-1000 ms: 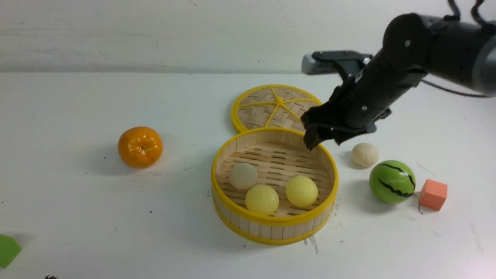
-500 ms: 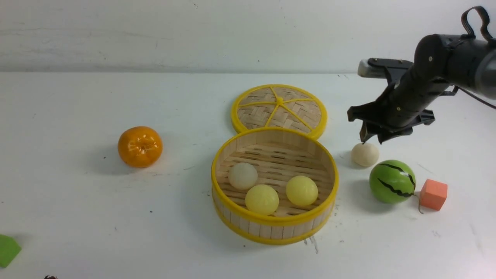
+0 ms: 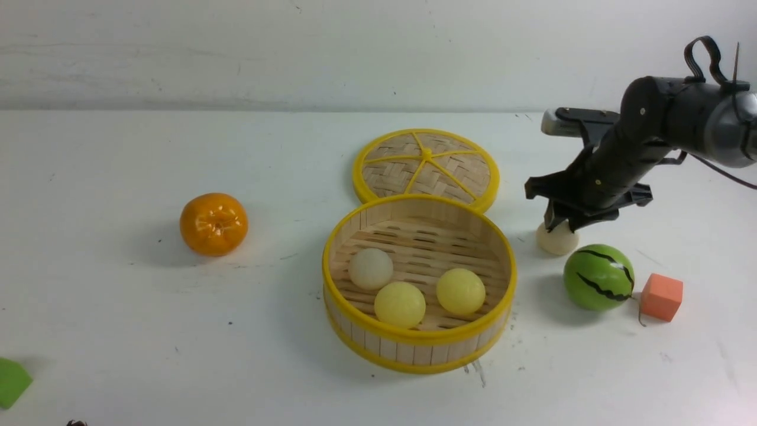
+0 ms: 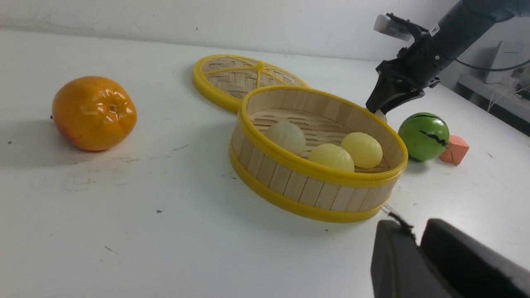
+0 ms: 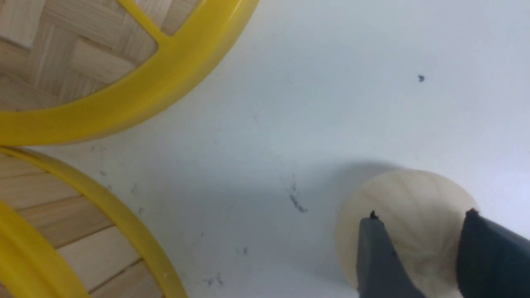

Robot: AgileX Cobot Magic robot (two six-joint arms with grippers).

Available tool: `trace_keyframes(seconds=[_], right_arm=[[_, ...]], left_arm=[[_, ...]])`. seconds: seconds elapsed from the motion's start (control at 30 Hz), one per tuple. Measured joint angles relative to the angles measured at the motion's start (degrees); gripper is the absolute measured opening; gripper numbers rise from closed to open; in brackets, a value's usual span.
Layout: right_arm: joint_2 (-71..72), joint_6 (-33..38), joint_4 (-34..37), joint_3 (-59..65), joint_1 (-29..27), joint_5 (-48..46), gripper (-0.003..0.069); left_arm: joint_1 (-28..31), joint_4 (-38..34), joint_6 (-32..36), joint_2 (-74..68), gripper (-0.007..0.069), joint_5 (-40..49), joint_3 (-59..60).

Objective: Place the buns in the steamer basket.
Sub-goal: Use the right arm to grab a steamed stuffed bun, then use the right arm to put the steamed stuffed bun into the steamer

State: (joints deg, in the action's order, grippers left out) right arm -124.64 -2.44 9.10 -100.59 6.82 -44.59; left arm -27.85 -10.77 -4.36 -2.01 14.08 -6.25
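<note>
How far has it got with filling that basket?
Mostly there: three buns, two yellow and one off-white, already sit in the basket. The right claw is over the last bun, its jaws apart on either side of it, seemingly about to grip. What's left is picking that one up and putting it in the basket.

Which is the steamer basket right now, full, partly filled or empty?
Partly filled: the front view shows three buns inside the steamer basket, with bare slats visible behind them.

No readable text, label, brand, number or sign shows.
</note>
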Motion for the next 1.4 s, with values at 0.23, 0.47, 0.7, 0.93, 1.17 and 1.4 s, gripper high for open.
trace_keyframes(seconds=[0.23, 0.47, 0.7, 0.93, 1.17, 1.4], right_arm=[[-0.06, 1.65, 0.00, 0.00, 0.00, 0.05, 0.0108], [3.21, 7.44, 0.74, 0.06, 0.30, -4.12, 0.0003], [11.53, 13.27, 10.31, -0.25, 7.56, -6.31, 0.0003], [6.32, 14.23, 11.09, -0.32, 14.60, -0.49, 0.0012], [0.21, 14.11, 9.46, -0.10, 15.46, 4.80, 0.0185], [8.68, 11.83, 8.61, 0.08, 15.46, -4.69, 0.0480]], left_arm=[[0.00, 0.00, 0.00, 0.00, 0.0093, 0.00, 0.00], [0.00, 0.00, 0.00, 0.00, 0.0103, 0.00, 0.00], [0.00, 0.00, 0.00, 0.00, 0.0111, 0.00, 0.00], [0.00, 0.00, 0.00, 0.00, 0.0116, 0.00, 0.00], [0.00, 0.00, 0.00, 0.00, 0.0120, 0.00, 0.00], [0.00, 0.00, 0.00, 0.00, 0.0122, 0.00, 0.00]])
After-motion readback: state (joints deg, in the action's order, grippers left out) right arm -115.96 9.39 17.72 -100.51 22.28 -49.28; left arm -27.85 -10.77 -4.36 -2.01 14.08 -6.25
